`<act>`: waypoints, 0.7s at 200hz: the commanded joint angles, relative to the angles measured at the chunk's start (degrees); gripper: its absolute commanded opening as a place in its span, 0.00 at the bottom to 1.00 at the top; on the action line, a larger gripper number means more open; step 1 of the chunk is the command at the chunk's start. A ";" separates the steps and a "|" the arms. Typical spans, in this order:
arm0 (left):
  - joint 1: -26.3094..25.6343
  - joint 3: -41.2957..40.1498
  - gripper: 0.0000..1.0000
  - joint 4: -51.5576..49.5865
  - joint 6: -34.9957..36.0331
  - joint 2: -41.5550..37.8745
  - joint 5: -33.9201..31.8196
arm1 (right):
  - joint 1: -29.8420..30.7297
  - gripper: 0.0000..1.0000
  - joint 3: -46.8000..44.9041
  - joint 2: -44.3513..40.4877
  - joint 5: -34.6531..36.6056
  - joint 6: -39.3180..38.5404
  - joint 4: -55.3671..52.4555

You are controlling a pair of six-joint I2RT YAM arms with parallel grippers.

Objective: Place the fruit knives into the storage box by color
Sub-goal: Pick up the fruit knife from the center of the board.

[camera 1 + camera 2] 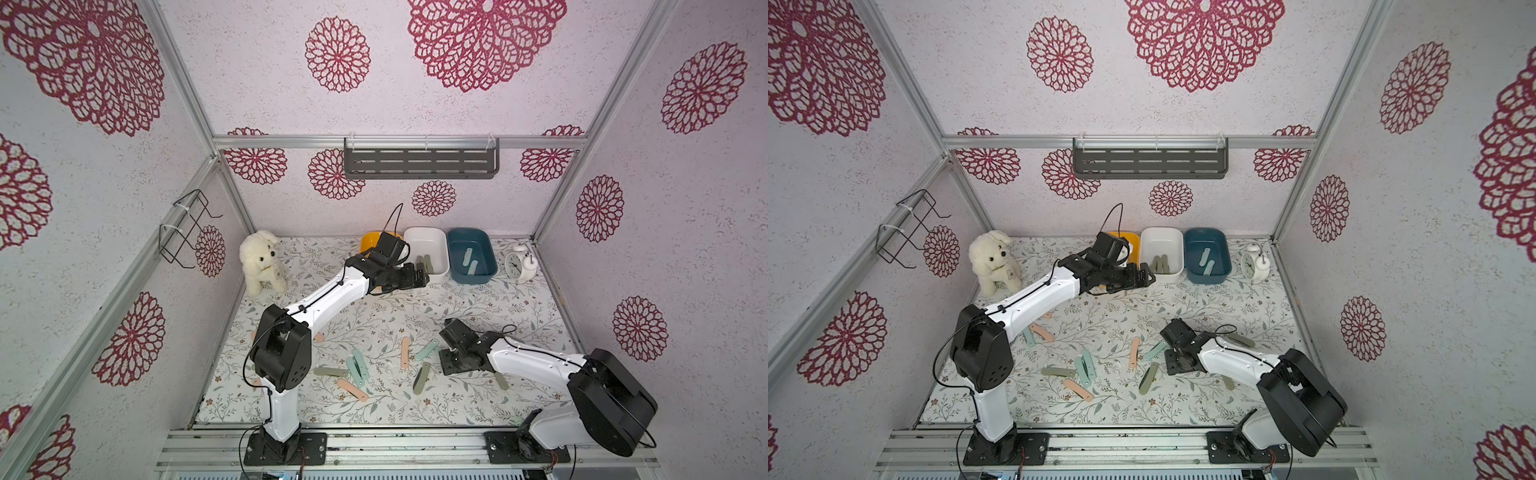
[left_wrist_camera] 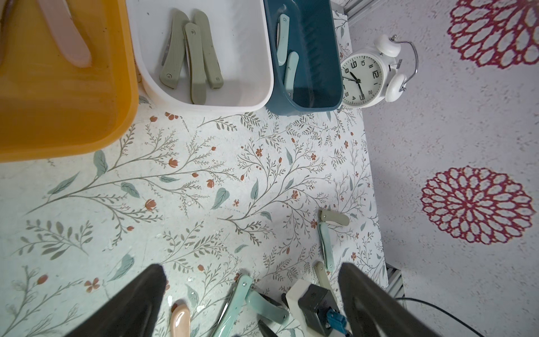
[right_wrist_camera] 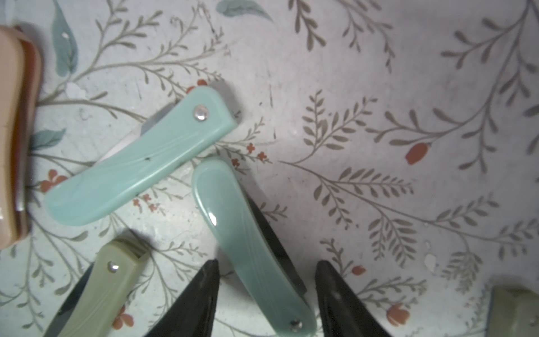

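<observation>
- Right jaws: part-spread astride mint-teal fruit knife (image 3: 250, 248) lying on desk (image 3: 379, 102), not pinching.
- Left jaws: spread wide, empty, above desk near white tub (image 2: 245, 43).
- Olive knives (image 2: 189, 58) inside it; mint pair (image 2: 290, 70) in teal tub (image 2: 326, 43).

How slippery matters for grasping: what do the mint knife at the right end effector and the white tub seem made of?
Mint knife: glossy moulded plastic handle, likely; it shows sharp highlights, with a metal-looking rivet. White tub: smooth plastic, probably; rounded corners, soft sheen.
</observation>
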 commanded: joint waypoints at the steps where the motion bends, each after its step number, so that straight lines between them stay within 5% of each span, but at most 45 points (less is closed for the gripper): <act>1: -0.24 -0.53 0.97 0.98 0.21 -1.13 -0.41 | 0.19 0.46 -0.37 2.68 1.94 1.28 -0.79; 60: -0.27 -0.34 0.97 0.04 1.13 -1.88 -1.49 | -0.90 0.33 2.49 8.51 2.36 2.26 -0.97; 140: -0.18 0.85 0.97 -0.69 2.10 -1.26 -1.71 | -3.82 0.28 2.80 6.63 2.44 2.75 -2.35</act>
